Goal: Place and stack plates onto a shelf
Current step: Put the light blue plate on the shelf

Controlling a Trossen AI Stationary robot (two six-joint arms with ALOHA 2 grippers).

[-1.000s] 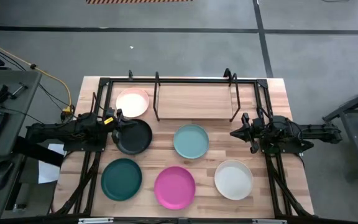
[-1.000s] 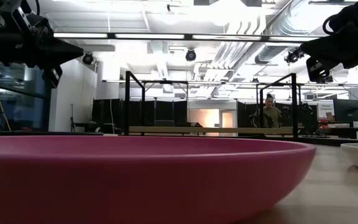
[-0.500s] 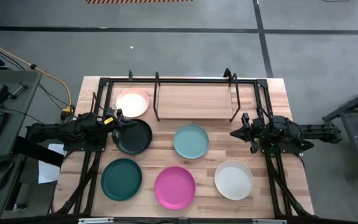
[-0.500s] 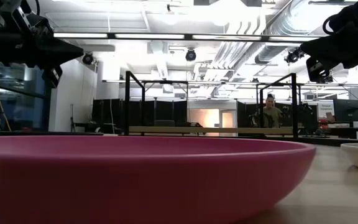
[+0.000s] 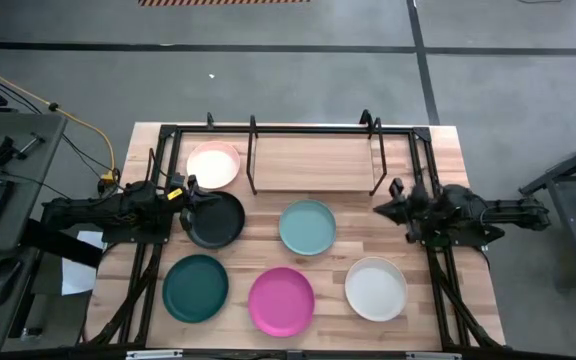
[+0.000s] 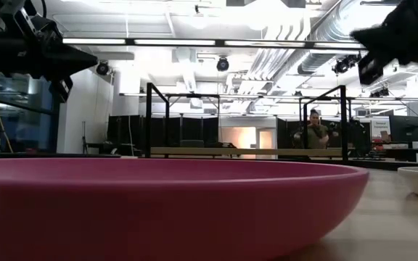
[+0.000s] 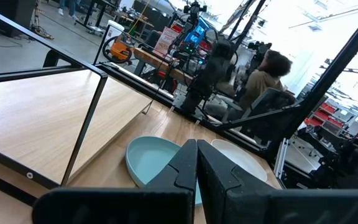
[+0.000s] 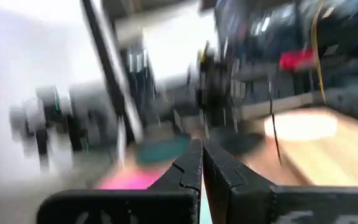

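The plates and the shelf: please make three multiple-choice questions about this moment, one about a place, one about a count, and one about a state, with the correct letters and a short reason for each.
1. Which plate lies nearest the shelf's left end?
A. pale pink
B. white
C. magenta

2. How many plates are on the tabletop?
A. four
B. five
C. six

3. What is on the shelf board?
A. a stack of plates
B. one plate
C. nothing

Answers:
1. A: in the high view the pale pink plate sits just left of the shelf.
2. C: pale pink, the black plate, light blue plate, dark teal plate, magenta plate and white plate.
3. C: the board shows bare wood.
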